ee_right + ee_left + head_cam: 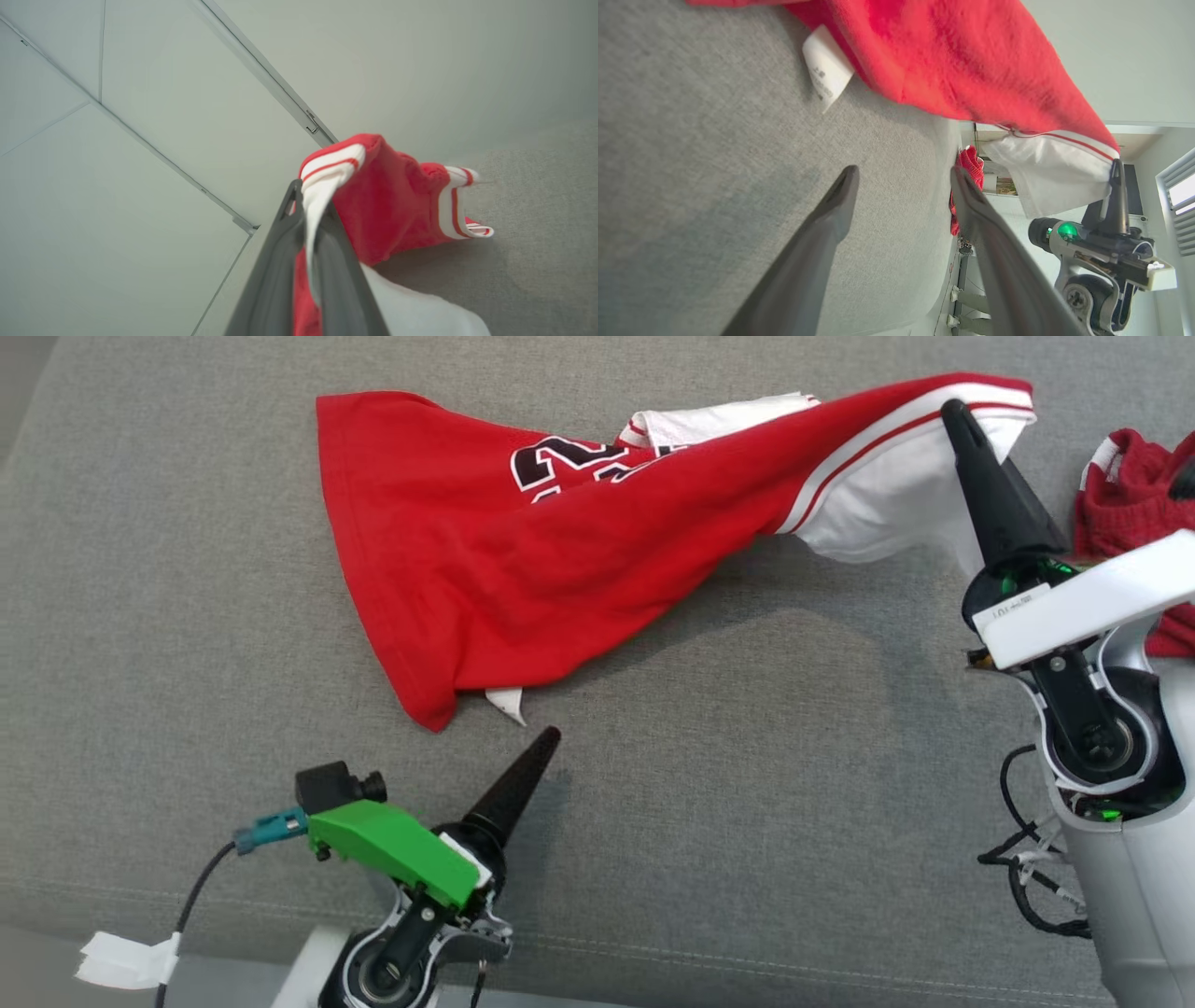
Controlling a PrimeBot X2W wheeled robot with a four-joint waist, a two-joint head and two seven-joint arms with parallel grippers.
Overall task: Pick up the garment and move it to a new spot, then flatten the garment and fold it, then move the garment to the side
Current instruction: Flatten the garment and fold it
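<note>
The red jersey (523,579) lies stretched on the grey padded surface (187,616), its long axis going from near-left to far-right. The right claw (957,415) pinches the striped far-right hem, which is raised. The left claw (551,737), spread, hovers near the lower corner.

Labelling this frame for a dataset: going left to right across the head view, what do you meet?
tape → jersey → right gripper, jaws shut on the jersey's striped end → red cloth
</note>
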